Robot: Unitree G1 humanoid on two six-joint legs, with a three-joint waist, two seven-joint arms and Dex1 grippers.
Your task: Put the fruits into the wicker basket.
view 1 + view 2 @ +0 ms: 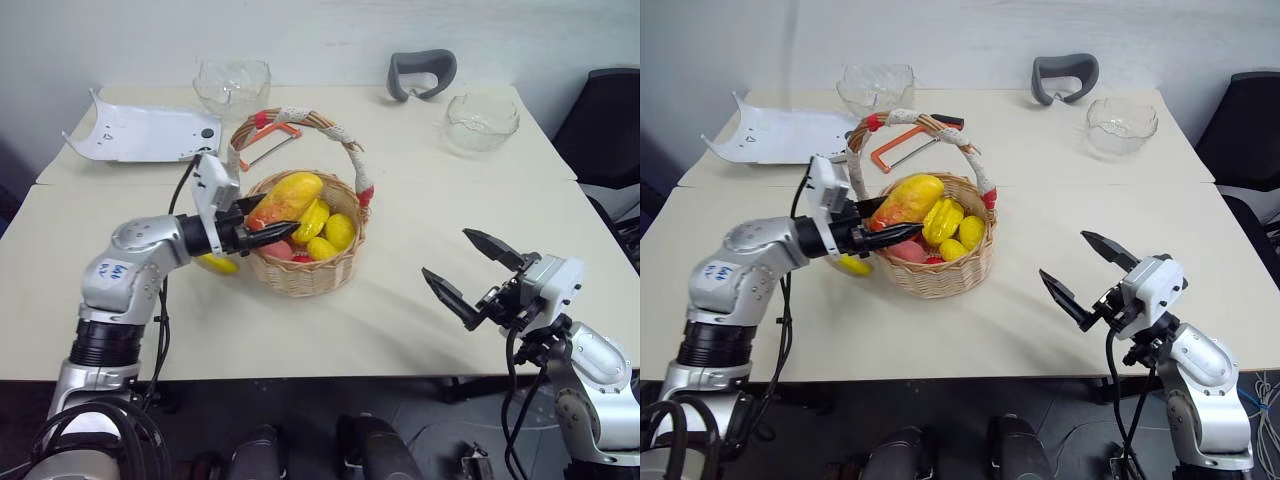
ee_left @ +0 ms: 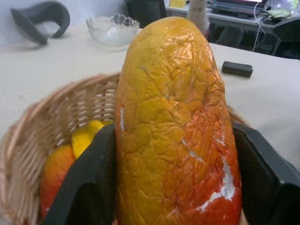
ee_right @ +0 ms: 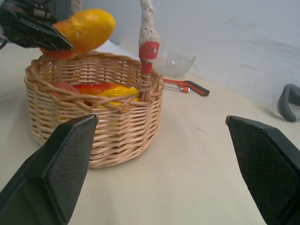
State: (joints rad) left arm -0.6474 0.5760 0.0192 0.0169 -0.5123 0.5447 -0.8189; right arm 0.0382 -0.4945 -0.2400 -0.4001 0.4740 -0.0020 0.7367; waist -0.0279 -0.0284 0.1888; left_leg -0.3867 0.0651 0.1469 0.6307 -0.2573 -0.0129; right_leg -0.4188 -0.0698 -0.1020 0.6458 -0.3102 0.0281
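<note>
Holding the mango (image 1: 287,198) over the basket (image 1: 300,272), the left pincer (image 1: 268,222) grips it, unreleased. A banana (image 1: 218,264) lies on the surface beside the basket. Right pincer (image 1: 470,270) gapes empty.

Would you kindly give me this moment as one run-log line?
left pincer: shut on mango over wicker basket | right pincer: open, empty | yellow fruit: on table beside basket

Red-yellow mango (image 1: 287,198) over wicker basket (image 1: 305,272) rim; banana (image 1: 218,264) beside basket.
</note>
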